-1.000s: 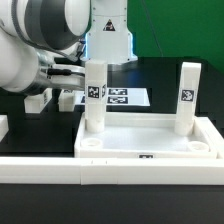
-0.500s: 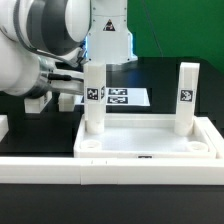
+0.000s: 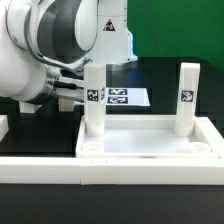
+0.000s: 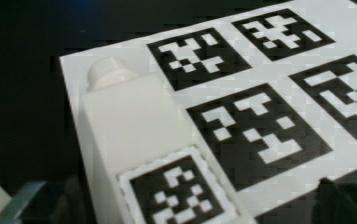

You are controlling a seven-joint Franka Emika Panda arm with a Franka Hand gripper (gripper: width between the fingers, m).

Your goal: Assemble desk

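My gripper [image 4: 178,200] hangs with its jaws released and spread wide, gripping nothing. A loose leg [image 4: 130,125] lies flat below, between the fingertips [image 4: 18,198], tag up, and overlaps the edge of the marker board [image 4: 281,110] in the wrist view. The tabletop [image 3: 150,152] sits at the front of the table, with 2 legs [image 3: 95,95] upright in its far corner sockets. Since 1 second ago my arm [image 3: 55,40] has dipped slightly lower. The tabletop and upright legs have shifted slightly toward the front.
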